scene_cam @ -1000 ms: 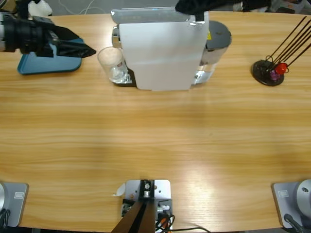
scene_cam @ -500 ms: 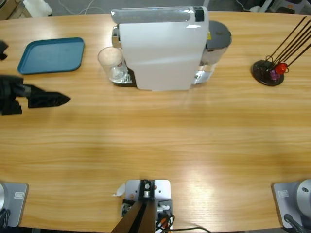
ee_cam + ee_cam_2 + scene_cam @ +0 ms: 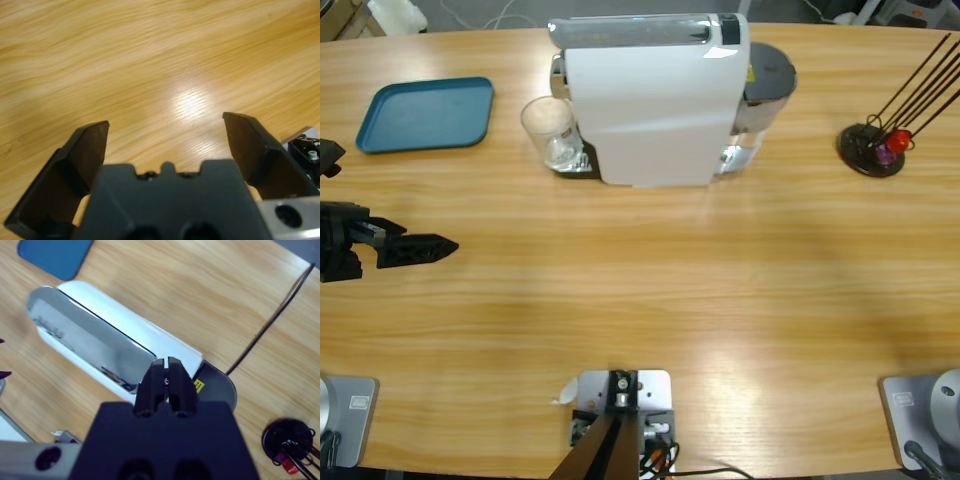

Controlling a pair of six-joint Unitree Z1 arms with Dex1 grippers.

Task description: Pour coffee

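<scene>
Long wooden table [image 3: 640,300], bare wood across its near half. At the far edge, middle: big white coffee machine [image 3: 650,100], long axis running left to right. Just beside its left end, on the small drip plate, stands a clear glass [image 3: 548,130], upright, mouth up. No dark layer to be made out in it from above, so coffee not seen in any view; if anywhere, in that glass.

Left gripper [image 3: 445,244] low over the table near the left edge, pointing right, jaws spread wide, nothing between them but wood grain. Lies near and left of the glass, well apart from it; glass therefore far and to the right of the jaw tips.

Right gripper [image 3: 166,361] absent from the high view; hangs high above the machine, looking down on its shiny top, jaws pressed together, empty.

Judged nearer and better placed for the glass: left arm, needing a swing toward the far side.
</scene>
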